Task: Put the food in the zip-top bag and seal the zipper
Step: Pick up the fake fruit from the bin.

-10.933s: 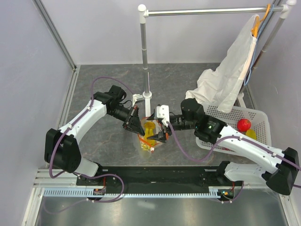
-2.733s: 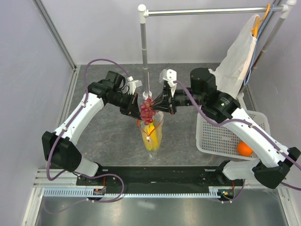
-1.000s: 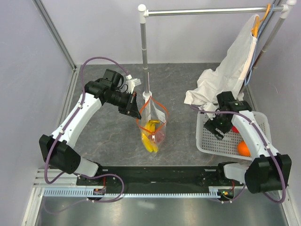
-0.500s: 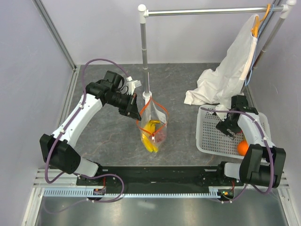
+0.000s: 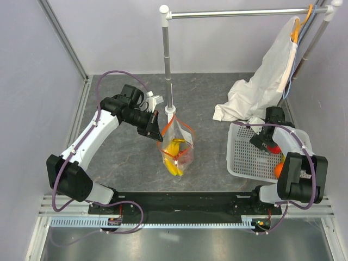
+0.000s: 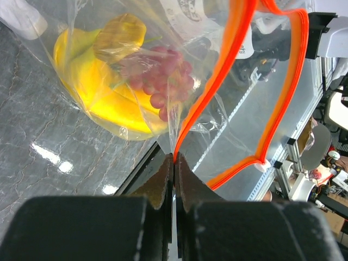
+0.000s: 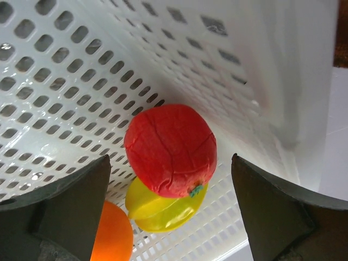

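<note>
Here the bench [image 5: 217,92] is a grey, marbled slab, glossy enough to throw back small highlights in the left wrist view. It is closed in by pale lilac walls [image 5: 32,81] with aluminium posts in the corners. A metal rail [image 5: 239,13] on white uprights spans the far side, and a white cloth bag [image 5: 261,92] hangs from an orange hanger at its right end, slumping onto the bench. A black strip [image 5: 185,198] runs along the near edge.

The zip-top bag [image 5: 176,144] stands near the middle of the bench, toward the near edge. The left gripper [image 5: 155,126] is clamped on the rim of its mouth. The zipper [image 6: 239,32] gapes in an open red loop, its white slider [image 6: 262,166] at one end. Inside lie the banana [image 6: 103,92] and the grapes [image 6: 163,76].

At the right edge sits a white mesh basket [image 5: 244,157]. The right gripper [image 5: 265,140] reaches into it with jaws wide apart, one on either side of the small red fruit [image 7: 171,149] and not touching it. That fruit rests on a yellow piece [image 7: 163,209], with the orange [image 7: 111,234] just beside them.
</note>
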Available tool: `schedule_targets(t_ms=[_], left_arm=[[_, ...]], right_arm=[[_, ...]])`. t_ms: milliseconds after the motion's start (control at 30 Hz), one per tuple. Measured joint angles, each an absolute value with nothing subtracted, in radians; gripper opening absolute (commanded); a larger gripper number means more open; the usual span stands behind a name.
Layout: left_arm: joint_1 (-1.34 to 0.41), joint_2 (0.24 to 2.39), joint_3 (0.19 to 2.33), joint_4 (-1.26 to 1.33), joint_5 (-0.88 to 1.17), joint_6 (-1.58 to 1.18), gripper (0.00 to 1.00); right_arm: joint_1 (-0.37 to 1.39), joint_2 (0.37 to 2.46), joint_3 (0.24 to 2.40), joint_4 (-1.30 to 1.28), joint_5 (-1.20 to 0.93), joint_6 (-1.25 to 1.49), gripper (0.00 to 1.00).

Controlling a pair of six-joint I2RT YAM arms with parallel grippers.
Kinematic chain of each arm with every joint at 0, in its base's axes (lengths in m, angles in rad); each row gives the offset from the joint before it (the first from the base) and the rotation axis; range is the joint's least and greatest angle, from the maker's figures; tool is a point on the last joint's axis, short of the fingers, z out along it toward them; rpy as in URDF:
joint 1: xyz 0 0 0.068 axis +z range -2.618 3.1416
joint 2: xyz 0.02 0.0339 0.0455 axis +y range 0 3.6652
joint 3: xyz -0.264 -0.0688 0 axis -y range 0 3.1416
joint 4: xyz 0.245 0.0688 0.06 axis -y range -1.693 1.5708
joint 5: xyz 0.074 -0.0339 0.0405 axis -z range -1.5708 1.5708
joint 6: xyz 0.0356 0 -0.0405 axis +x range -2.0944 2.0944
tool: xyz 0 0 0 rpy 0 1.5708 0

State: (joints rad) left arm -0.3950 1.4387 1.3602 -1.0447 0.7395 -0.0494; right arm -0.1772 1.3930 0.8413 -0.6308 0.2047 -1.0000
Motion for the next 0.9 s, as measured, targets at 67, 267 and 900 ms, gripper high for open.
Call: schedule_targets(t_ms=[67, 267, 900], left_arm=[[-0.395, 1.438, 1.352, -1.045, 0.739, -0.045, 0.02], [-0.395, 1.438, 1.336, -1.045, 0.739, -0.043, 0.02], [-0.395, 1.438, 1.336, -1.045, 0.738, -0.041, 0.02]], right_arm=[[-0.177, 1.409, 0.841, -0.616, 0.212, -1.001, 0.98], [-0.177, 1.454, 0.839, -0.571, 0.216, -1.003, 0.93], [-0.181, 1.454, 0.864, -0.704, 0.159, -1.046, 0.55]])
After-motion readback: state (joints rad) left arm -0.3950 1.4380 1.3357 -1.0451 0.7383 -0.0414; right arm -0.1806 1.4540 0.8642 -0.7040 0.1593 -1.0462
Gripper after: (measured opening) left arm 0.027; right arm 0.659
